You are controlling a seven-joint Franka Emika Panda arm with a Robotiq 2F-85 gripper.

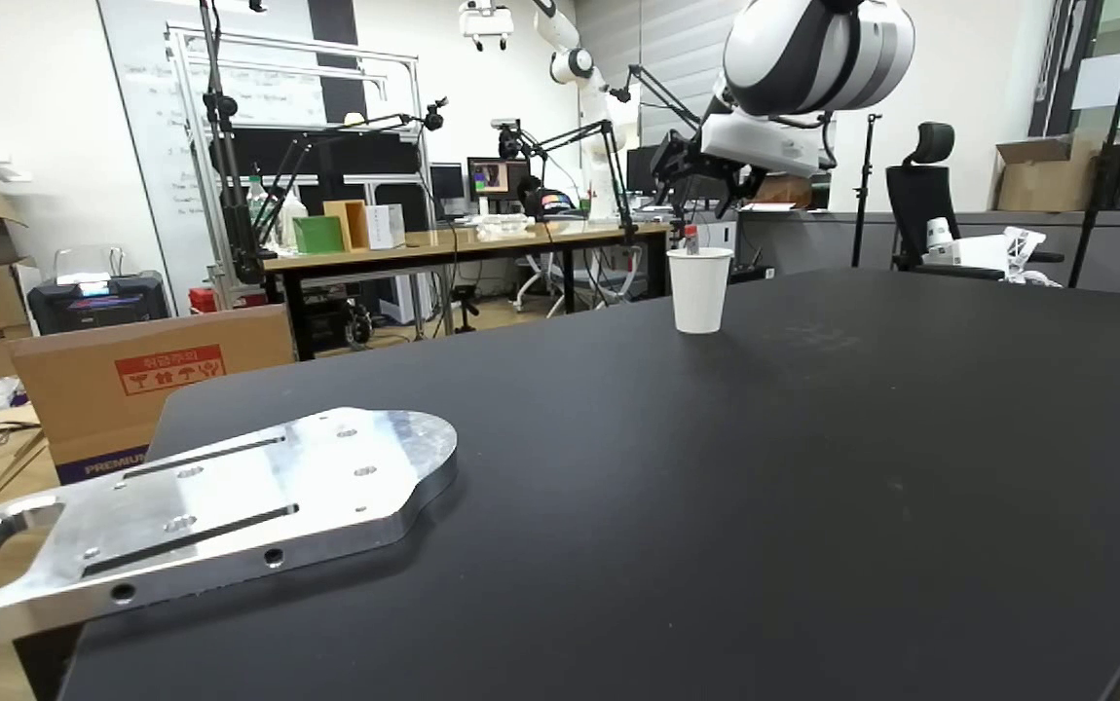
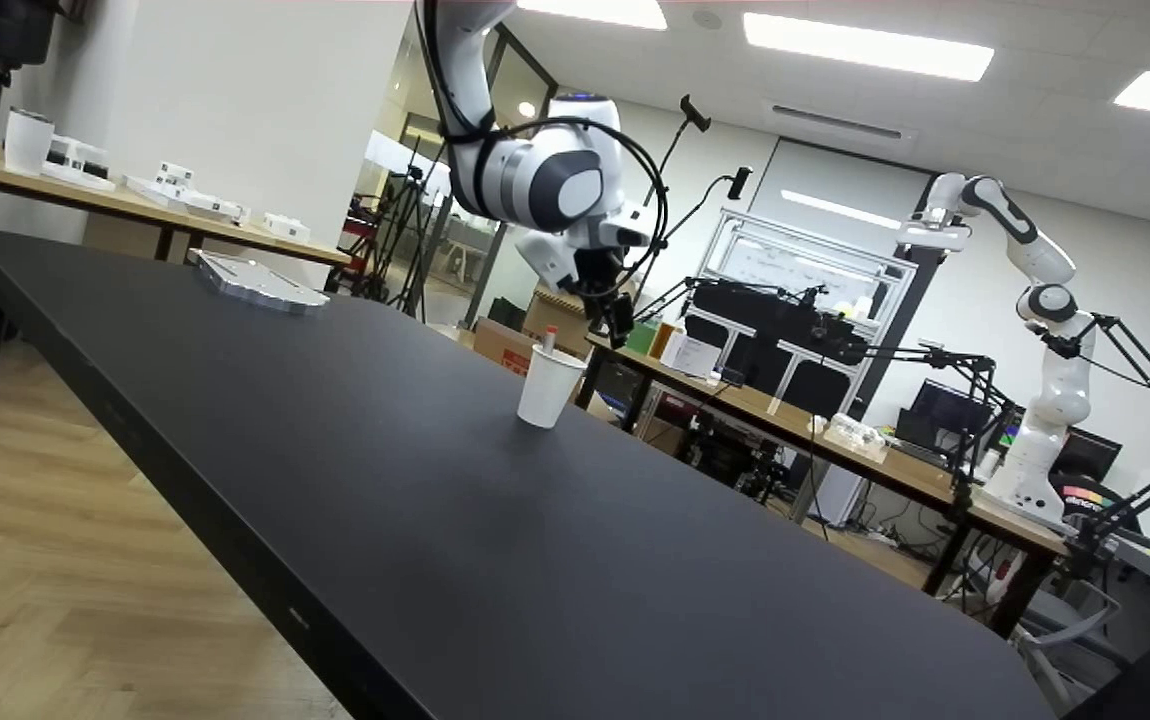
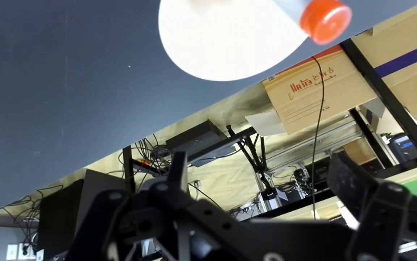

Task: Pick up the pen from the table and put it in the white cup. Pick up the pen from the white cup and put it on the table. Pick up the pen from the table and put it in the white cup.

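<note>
Pen [image 3: 315, 16]: one o'clock from my claw [image 3: 261, 170] in wrist view, red end toward four.
Cup [image 3: 226, 40]: holds it, near-upright.
Claw: jaws apart, empty.

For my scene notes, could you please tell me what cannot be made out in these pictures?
Pen: lower end hidden behind the wall of the cup in both exterior views; cut off by the top edge in the wrist view.
Near arm: upper part cut off by the top edge in both exterior views.
Writing on the whiteboard: too small to read in an exterior view.
Lit monitor: content too small in an exterior view.
</note>
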